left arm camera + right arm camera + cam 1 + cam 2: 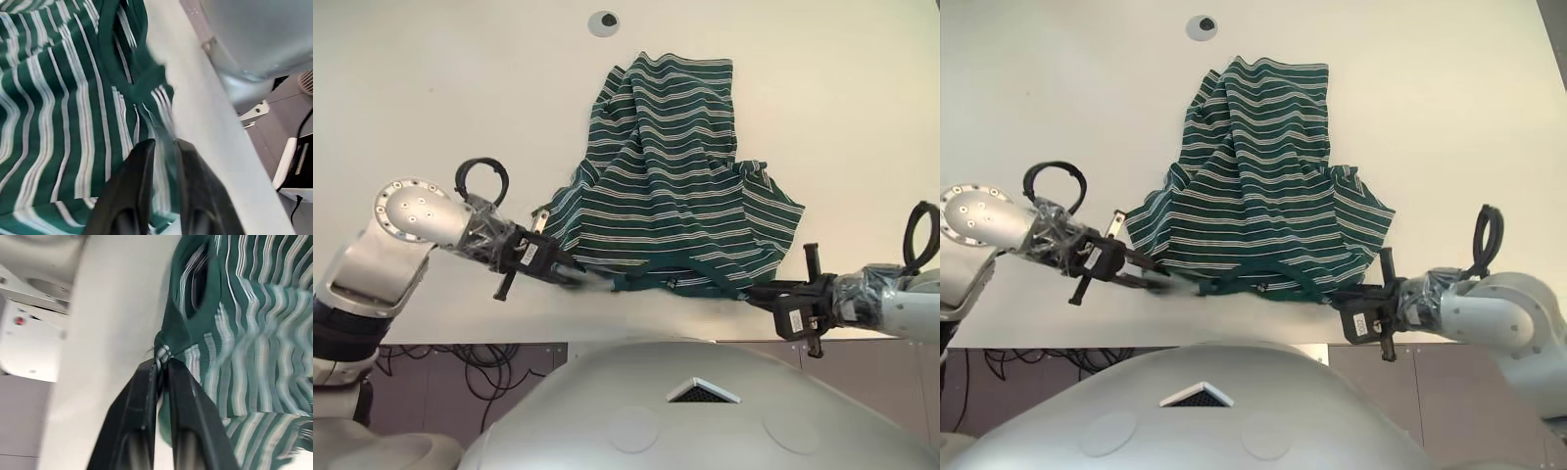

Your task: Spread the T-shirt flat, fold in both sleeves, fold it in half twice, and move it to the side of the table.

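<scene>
A dark green T-shirt [671, 186] with white stripes lies crumpled on the white table [431, 88], bunched toward the far side and spreading wider at the near edge. My left gripper [576, 277] is shut on the shirt's near-left edge; in the left wrist view its fingers [142, 171] pinch the striped fabric [58, 98]. My right gripper [751, 292] is shut on the near-right edge, where the right wrist view has its fingers [146, 391] clamped on a green hem [168, 345]. Between the two grippers, the near edge runs along the table's front.
A small round grey disc [603, 23] is set in the table beyond the shirt. The table's front edge [460, 338] lies just behind both grippers. Bare table spreads to the left and right of the shirt.
</scene>
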Tool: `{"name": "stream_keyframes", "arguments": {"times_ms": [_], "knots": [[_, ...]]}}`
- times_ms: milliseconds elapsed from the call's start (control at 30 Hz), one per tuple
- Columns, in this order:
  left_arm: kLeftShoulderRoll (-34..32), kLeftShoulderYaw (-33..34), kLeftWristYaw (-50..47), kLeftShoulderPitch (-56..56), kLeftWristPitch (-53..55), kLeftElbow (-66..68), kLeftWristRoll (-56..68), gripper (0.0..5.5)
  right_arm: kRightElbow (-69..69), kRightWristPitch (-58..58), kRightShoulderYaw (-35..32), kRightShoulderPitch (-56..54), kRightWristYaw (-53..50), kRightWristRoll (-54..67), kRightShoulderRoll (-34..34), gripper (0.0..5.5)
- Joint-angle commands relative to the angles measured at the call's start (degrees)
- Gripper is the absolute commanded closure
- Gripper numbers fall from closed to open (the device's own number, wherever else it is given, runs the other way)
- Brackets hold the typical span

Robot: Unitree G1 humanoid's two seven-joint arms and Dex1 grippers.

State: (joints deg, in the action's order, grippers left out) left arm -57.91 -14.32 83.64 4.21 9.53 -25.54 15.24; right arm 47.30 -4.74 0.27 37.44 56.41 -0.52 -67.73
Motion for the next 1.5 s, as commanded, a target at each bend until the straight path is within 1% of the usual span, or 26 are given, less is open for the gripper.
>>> {"name": "stream_keyframes", "arguments": {"times_ms": [33,133,167,233,300,367,433,467,533,567,600,633,700,733,800,867,933,1000,1067,1167,1233,1333,1500], "knots": [[-2.05,2.39,-0.81,5.89,-1.17,-3.05,2.06,4.20,1.21,0.37,-1.58,5.92,0.24,0.97,2.14,4.35],[-2.27,6.60,-0.39,9.59,-1.75,-5.22,7.34,4.20,1.80,1.97,-5.81,9.73,1.18,4.53,4.21,3.87],[-1.17,9.62,-0.56,9.28,0.05,-5.82,13.06,4.20,2.64,2.27,-8.97,9.56,1.79,10.15,6.03,3.83],[2.24,13.73,-4.56,5.87,4.55,-5.52,21.56,4.20,4.31,0.91,-14.05,7.06,1.31,24.53,9.64,3.83],[8.50,13.28,-15.23,-2.34,9.62,-1.42,21.43,4.20,3.50,-1.85,-16.64,0.83,-2.76,39.17,12.46,3.83],[14.23,10.77,-23.49,-8.69,10.18,4.56,15.64,4.52,0.36,-4.98,-15.38,-8.03,-9.26,48.30,15.41,4.18],[18.95,8.11,-29.56,-13.28,9.21,10.35,9.82,4.72,-3.24,-8.79,-11.19,-16.61,-17.06,54.46,20.44,4.42],[20.90,6.98,-32.11,-15.67,8.95,13.26,7.40,4.89,-5.06,-10.43,-8.61,-20.16,-20.57,54.13,23.52,4.59],[24.81,2.09,-38.48,-22.43,3.30,24.35,-3.65,5.16,-10.95,-13.69,-1.77,-26.62,-28.72,49.04,31.61,4.89],[27.11,0.00,-41.81,-25.64,0.47,30.77,-8.25,5.38,-14.70,-15.14,0.66,-29.49,-32.51,47.71,35.76,5.12],[30.42,-1.48,-44.91,-29.08,-1.78,38.52,-11.32,5.49,-20.43,-15.88,2.88,-32.83,-36.02,44.70,39.87,5.30],[33.73,-2.12,-48.43,-32.49,-3.82,46.65,-13.54,5.50,-26.62,-15.30,5.73,-36.20,-38.42,39.26,42.81,5.43],[38.26,-2.54,-54.72,-38.35,-8.15,60.44,-17.29,5.50,-37.74,-12.54,11.12,-41.46,-40.43,28.93,46.65,5.47],[40.05,-1.85,-56.85,-41.02,-9.61,66.11,-17.77,5.50,-42.51,-10.73,12.30,-43.09,-40.26,26.44,48.62,5.47],[43.20,0.12,-57.91,-45.10,-10.81,74.03,-16.47,5.50,-49.83,-8.02,12.97,-45.01,-40.38,23.57,51.67,5.47],[46.98,2.76,-56.02,-48.40,-11.06,81.22,-13.40,5.50,-56.47,-5.53,14.92,-46.25,-40.24,18.81,53.03,5.47],[49.67,4.95,-55.04,-50.71,-11.67,87.69,-11.99,5.50,-61.96,-4.02,15.22,-47.39,-39.86,15.87,54.27,5.47],[50.73,5.65,-55.91,-52.42,-12.71,92.83,-13.22,5.50,-66.10,-3.06,14.61,-48.56,-39.41,13.86,55.36,5.47],[51.18,6.86,-59.05,-53.79,-11.99,96.95,-14.06,5.50,-70.36,-1.91,14.51,-50.06,-40.37,11.05,55.55,5.47],[51.16,6.85,-60.24,-53.73,-10.10,99.95,-16.09,5.50,-73.09,-0.88,14.05,-50.59,-41.13,7.87,55.53,5.47],[50.65,6.67,-61.59,-53.35,-9.31,100.85,-17.58,5.50,-73.86,-0.53,12.28,-50.40,-41.80,7.03,55.34,5.47],[48.92,7.65,-63.37,-53.04,-8.98,101.33,-18.40,5.50,-73.98,-0.52,10.65,-50.02,-41.81,6.74,55.09,5.47],[45.11,10.35,-65.96,-52.37,-8.69,102.00,-18.69,5.50,-74.60,-2.76,10.49,-49.66,-40.37,5.50,55.65,5.47]]}}
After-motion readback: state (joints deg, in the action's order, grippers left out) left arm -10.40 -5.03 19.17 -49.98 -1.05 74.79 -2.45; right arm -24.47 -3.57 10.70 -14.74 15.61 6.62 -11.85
